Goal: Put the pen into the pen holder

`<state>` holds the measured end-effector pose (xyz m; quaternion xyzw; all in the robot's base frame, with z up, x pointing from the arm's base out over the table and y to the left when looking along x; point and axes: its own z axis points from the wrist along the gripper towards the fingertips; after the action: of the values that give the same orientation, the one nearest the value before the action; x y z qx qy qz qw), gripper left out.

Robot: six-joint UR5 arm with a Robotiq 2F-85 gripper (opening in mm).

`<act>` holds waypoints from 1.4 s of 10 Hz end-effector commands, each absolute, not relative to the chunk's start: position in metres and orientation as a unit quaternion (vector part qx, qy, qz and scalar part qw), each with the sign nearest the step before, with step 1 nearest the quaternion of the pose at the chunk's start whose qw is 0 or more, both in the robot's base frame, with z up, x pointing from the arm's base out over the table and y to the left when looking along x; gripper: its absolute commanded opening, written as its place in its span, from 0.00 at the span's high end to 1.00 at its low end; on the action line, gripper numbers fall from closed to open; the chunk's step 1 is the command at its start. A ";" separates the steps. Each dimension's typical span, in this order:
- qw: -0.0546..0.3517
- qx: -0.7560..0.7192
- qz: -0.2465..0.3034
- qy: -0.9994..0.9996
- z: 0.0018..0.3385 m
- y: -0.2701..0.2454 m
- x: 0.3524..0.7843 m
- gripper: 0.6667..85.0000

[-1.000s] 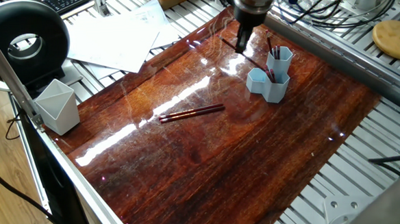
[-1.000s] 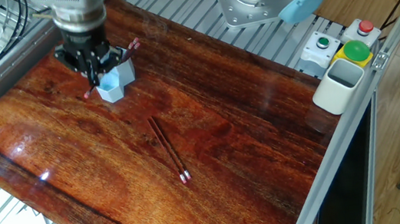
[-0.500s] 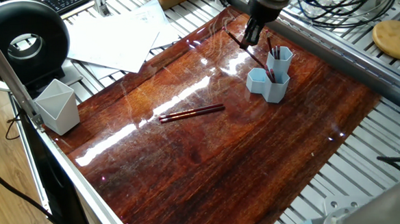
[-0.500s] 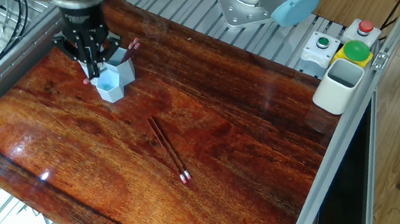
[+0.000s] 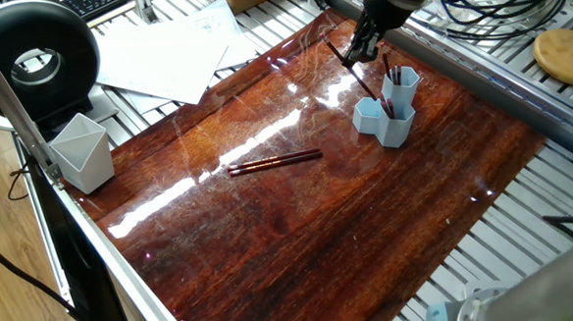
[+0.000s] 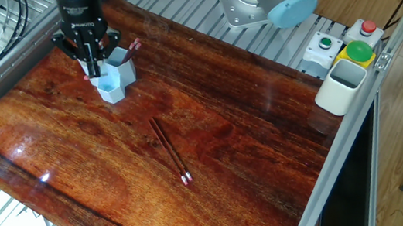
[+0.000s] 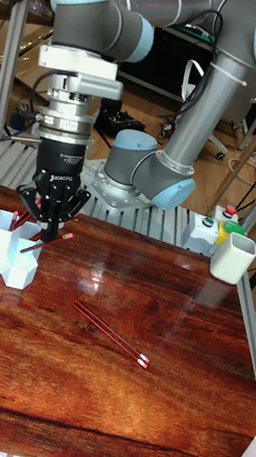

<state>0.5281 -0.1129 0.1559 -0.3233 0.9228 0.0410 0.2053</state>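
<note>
One fixed view: small light blue plastic pen holder [image 5: 386, 116] of joined hexagonal tubes stands on the glossy dark red-brown wooden table [image 5: 310, 228]. Black two-finger gripper [image 5: 364, 48] hangs just above and to the left of the holder, jaws closed narrow on a thin dark red pen [image 5: 354, 70]. The pen's long axis is tilted, upper end away from the holder, lower end slanting down toward its tubes. More pens stand in the holder's tall rear tube. Two dark red pens [image 5: 274, 162] lie flat side by side, well left of the holder. Pale grey-white angular cup [image 5: 82, 152] stands far left of the holder, at the table's edge.

The other fixed view: gripper [image 6: 91, 56] sits directly over the holder [image 6: 115, 79], fingers pinched together. The pen is mostly hidden; a red tip shows just left of the holder. The pair of loose pens [image 6: 170, 150] lies to the lower right of the holder.

Tall fixed view: gripper [image 7: 47, 220] is closed on the pen [image 7: 45, 240], which slants across the holder's [image 7: 6, 255] top, its pale-tipped end pointing right and up. Loose pens [image 7: 111, 333] lie right of the holder.
</note>
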 end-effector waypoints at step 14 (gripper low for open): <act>0.261 -0.404 0.108 0.870 0.148 -0.119 0.501 1.00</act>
<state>0.5027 -0.1193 0.1459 -0.3963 0.8774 0.1002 0.2510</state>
